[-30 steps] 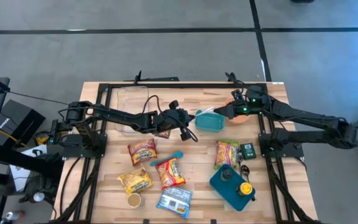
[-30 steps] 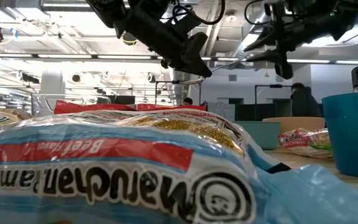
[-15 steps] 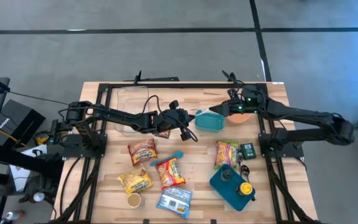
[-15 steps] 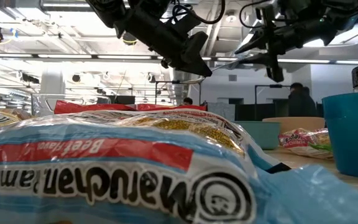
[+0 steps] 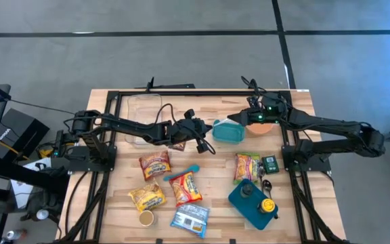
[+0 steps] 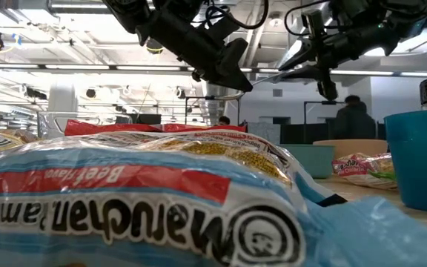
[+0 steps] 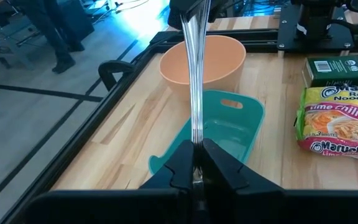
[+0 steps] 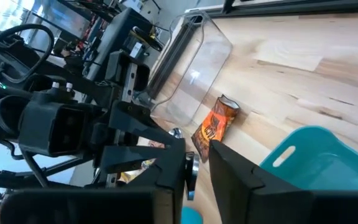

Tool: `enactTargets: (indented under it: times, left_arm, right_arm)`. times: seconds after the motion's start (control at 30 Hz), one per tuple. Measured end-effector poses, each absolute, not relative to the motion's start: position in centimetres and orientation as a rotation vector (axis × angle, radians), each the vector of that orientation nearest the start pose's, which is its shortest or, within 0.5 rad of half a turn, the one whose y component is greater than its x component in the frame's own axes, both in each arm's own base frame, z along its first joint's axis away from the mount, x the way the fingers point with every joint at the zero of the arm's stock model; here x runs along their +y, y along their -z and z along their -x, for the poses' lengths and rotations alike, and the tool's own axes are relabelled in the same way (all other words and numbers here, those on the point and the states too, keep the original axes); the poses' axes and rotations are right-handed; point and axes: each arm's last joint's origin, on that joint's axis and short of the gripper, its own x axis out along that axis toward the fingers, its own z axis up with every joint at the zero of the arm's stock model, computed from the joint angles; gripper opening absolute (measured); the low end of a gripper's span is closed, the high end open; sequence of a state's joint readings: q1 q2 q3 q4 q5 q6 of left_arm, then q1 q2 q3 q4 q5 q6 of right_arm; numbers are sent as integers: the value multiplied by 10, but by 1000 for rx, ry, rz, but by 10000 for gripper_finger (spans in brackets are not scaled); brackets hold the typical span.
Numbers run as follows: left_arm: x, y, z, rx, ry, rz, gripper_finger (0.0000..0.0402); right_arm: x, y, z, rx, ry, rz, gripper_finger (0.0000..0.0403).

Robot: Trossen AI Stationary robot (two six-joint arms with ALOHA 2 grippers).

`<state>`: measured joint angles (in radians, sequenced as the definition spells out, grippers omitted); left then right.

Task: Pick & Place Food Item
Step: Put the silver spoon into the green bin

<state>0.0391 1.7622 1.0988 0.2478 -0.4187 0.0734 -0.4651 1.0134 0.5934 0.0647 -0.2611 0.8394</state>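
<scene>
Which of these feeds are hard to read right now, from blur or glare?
Low view: the ramen packet fills the foreground, blurred and blocking the table, with bright ceiling lights behind. Left wrist view: the thin metal item in the jaws shows as a streaky glare. High view: evenly lit, sharp.

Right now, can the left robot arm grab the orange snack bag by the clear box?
Probably not yet. The left gripper is shut on a metal utensil, so it isn't free, though the orange snack bag lies uncovered nearby.
</scene>
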Motion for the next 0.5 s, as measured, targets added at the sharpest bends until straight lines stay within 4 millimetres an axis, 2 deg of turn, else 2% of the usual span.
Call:
enactTargets:
  times: [0.27, 0.5]
  left_arm:
    - [27, -221, -386, 431, -432, -152, 13]
    - [27, -220, -386, 432, -431, -152, 22]
  right_arm:
    - [-91, -250, -199, 228, 328, -951, 11]
    - [-91, -249, -199, 234, 321, -913, 10]
